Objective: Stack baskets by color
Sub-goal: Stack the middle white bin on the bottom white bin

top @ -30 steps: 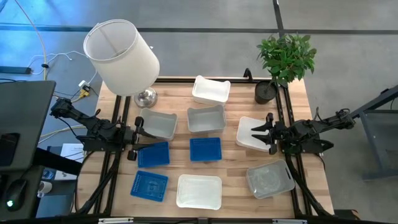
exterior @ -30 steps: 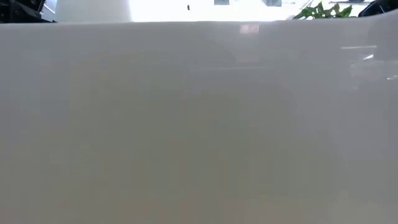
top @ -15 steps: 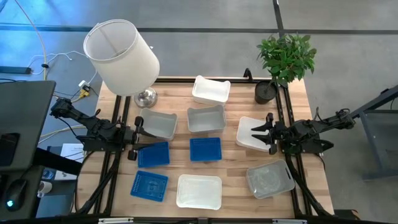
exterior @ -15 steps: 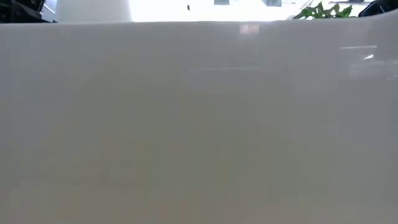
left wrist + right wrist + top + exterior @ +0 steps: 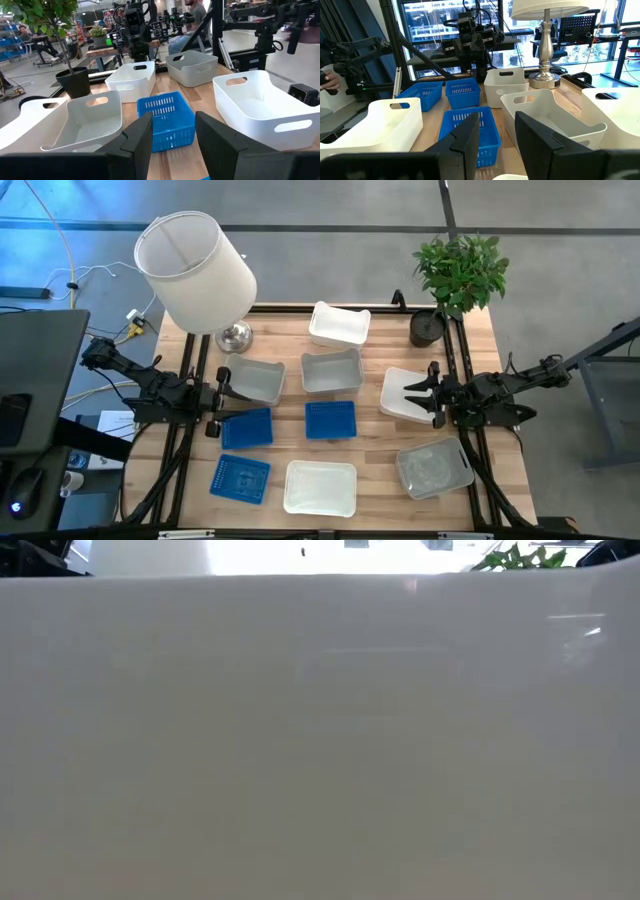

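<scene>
Several baskets sit bottom-down on the wooden table (image 5: pixel 375 450). Three are blue (image 5: pixel 330 420) (image 5: pixel 246 428) (image 5: pixel 240 478), three white (image 5: pixel 340 325) (image 5: pixel 320 487) (image 5: pixel 400 390) and three clear-grey (image 5: pixel 331 370) (image 5: pixel 252 378) (image 5: pixel 433 468). My left gripper (image 5: pixel 218 400) hovers open at the left edge, between a clear-grey and a blue basket. In its wrist view its fingers (image 5: pixel 172 145) frame the middle blue basket (image 5: pixel 167 120). My right gripper (image 5: pixel 425 395) hovers open over the right-hand white basket, facing the same blue basket (image 5: pixel 470 127) between its fingers (image 5: pixel 497 140).
A large white lamp (image 5: pixel 195 272) stands at the far left corner and a potted plant (image 5: pixel 458 275) at the far right corner. A white basket wall (image 5: pixel 320 740) fills nearly the whole low view. People show in the room beyond the table.
</scene>
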Controlling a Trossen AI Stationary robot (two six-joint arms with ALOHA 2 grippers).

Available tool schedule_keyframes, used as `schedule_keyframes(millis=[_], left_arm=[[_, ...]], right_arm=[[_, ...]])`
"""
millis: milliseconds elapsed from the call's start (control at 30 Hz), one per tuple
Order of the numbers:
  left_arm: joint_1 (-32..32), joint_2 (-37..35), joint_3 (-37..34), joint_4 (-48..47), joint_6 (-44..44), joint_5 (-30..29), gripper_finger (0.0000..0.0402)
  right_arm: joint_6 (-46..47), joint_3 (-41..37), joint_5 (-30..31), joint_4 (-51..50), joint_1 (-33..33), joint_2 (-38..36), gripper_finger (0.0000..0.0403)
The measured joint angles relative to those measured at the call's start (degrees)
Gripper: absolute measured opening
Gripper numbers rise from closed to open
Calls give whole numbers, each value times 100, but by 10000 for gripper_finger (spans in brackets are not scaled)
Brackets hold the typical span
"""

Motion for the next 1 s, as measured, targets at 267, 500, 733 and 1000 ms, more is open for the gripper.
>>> schedule_keyframes(millis=[267, 500, 733, 1000], left_arm=[[0, 0, 0, 0, -601, 8, 136], [-1, 0, 0, 0, -1205, 6, 136], [-2, 0, 2, 0, -1912, 154, 136], [0, 0, 0, 2, -1910, 139, 136]], right_arm=[[1088, 0, -1, 4, 2, -2, 114], [2038, -10, 109, 240, 0, 0, 114], [2003, -10, -75, 529, 0, 0, 114], [2436, 17, -44, 1223, 2, 0, 114]])
